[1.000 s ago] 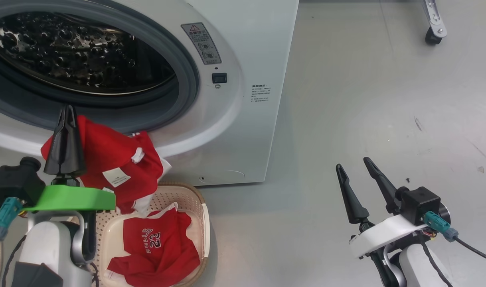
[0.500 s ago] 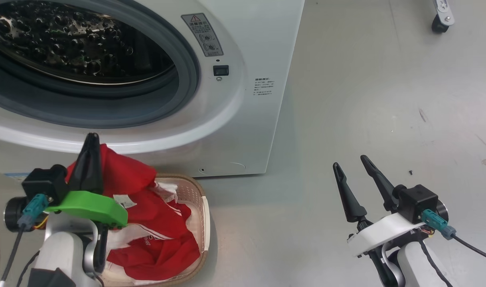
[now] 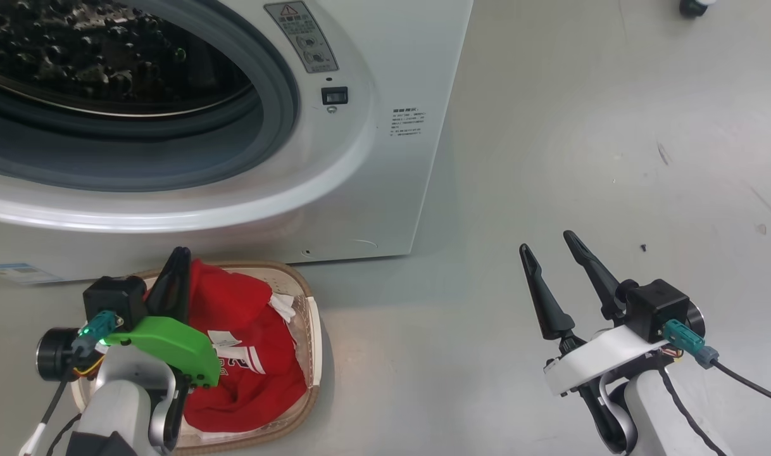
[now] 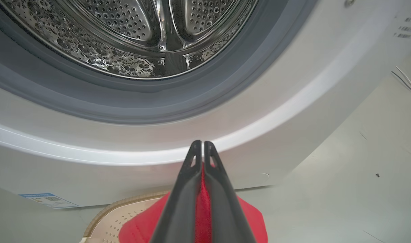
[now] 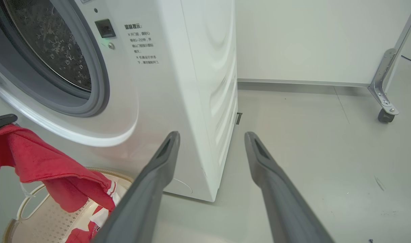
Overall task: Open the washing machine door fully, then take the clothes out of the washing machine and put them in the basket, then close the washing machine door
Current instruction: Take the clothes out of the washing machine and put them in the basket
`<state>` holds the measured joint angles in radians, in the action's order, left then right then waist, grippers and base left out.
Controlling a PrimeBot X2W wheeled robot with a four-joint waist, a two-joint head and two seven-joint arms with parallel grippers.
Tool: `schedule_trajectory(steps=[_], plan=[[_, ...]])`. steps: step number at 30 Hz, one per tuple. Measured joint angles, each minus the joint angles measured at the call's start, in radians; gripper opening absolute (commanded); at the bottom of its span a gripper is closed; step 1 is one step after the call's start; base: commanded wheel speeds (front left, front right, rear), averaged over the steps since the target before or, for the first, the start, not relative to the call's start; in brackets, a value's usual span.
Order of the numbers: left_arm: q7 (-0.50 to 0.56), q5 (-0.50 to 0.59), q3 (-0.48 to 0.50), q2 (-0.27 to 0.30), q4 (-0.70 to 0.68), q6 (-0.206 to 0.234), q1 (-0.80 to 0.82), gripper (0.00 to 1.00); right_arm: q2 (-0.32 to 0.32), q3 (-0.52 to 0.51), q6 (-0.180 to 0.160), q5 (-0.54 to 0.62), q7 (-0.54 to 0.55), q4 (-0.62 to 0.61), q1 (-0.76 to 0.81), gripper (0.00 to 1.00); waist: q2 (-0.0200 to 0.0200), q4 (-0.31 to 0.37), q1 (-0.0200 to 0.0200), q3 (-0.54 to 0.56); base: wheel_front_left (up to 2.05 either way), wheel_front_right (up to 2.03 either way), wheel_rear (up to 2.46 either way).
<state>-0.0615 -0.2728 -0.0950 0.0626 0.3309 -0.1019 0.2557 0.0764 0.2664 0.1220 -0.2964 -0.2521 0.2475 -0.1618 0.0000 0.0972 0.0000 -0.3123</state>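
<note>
The white washing machine (image 3: 373, 190) stands with its drum mouth (image 3: 107, 57) uncovered; the steel drum (image 4: 158, 33) looks bare inside. Its door is out of view. Just below the machine's front sits the cream basket (image 3: 313, 354), holding the red clothes (image 3: 252, 354). My left gripper (image 3: 183, 252) hangs over the basket, shut on a fold of red cloth (image 4: 141, 226) that drapes down into the basket (image 4: 104, 219). My right gripper (image 3: 545, 242) is open and holds nothing, off to the right above the floor. The right wrist view has those open fingertips (image 5: 212, 135), the hanging cloth (image 5: 40, 162) and the basket (image 5: 26, 209).
Grey floor (image 3: 582, 158) stretches to the right of the machine. A metal leg with a caster (image 5: 384, 114) stands far right by a white wall (image 5: 310, 40). A blue label (image 3: 18, 273) marks the machine's base. A dark speck (image 3: 643, 247) lies on the floor.
My left gripper has come down from the drum's lip to over the basket, carrying the red garment, which now mostly lies in the basket. The head camera shifted. The right arm stayed still.
</note>
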Motion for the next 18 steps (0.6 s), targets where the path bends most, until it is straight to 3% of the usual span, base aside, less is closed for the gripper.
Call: schedule_trajectory(steps=[18], plan=[[0.042,0.054,-0.023,0.047,0.214,0.0,0.051,0.0,0.0,-0.008,0.0,0.0,0.0,-0.02,-0.064,1.0,0.0,0.053,0.0,-0.138,0.0,0.0,0.0]])
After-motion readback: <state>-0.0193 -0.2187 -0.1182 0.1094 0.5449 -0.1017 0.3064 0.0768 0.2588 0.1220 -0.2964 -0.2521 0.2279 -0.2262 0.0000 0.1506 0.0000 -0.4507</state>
